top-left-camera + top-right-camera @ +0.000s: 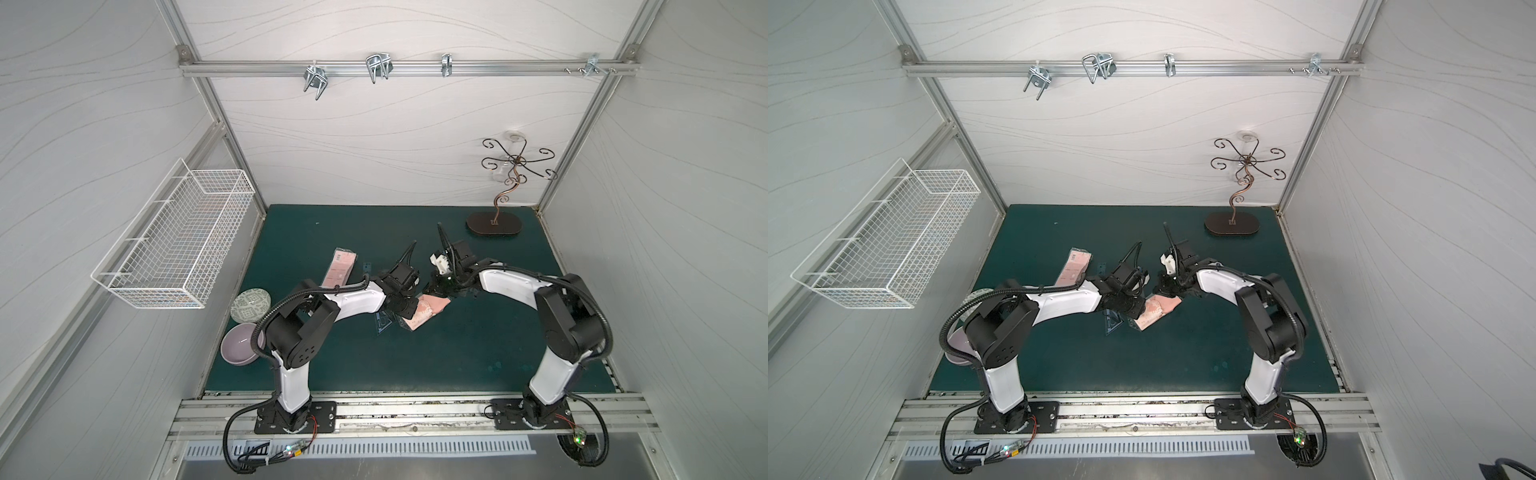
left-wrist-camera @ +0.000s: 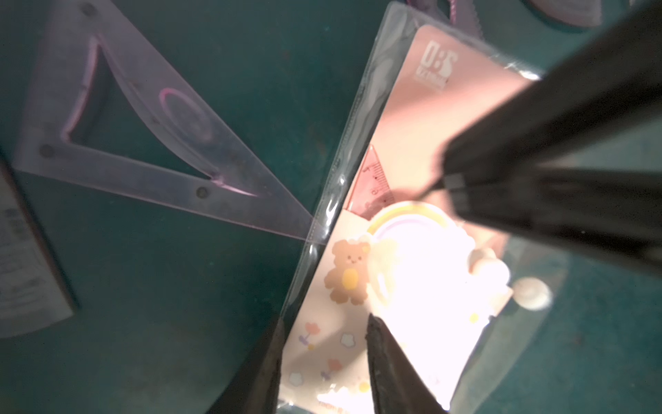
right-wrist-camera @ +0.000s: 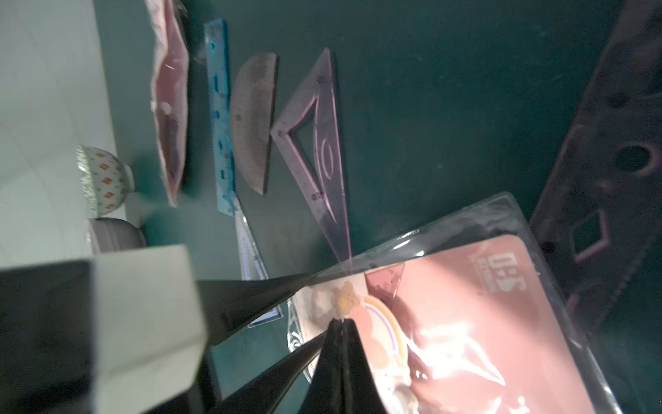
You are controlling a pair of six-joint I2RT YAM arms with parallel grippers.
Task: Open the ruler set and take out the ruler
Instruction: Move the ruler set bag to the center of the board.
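Note:
The ruler set (image 1: 430, 309) (image 1: 1160, 309) is a clear sleeve with a pink bear-print card (image 2: 422, 118), lying mid-mat. My right gripper (image 3: 340, 320) is shut on the sleeve's film near the bear picture. My left gripper (image 2: 324, 319) is open, its fingers apart over the sleeve's corner, with the card showing between them. A pink triangle ruler (image 2: 143, 157) (image 3: 322, 154) lies flat on the mat, its sharp tip touching the sleeve's edge. The corner of another pink ruler (image 2: 374, 179) shows inside the sleeve.
A second pink sleeve (image 1: 338, 270), a blue straight ruler (image 3: 220, 118) and a protractor (image 3: 254, 122) lie to the left. A dark stencil ruler (image 3: 609, 143) lies beside the sleeve. Two bowls (image 1: 252, 305) (image 1: 239, 344) sit at the left edge, a wire basket (image 1: 174, 245) hangs left, a hook stand (image 1: 494, 224) is back right.

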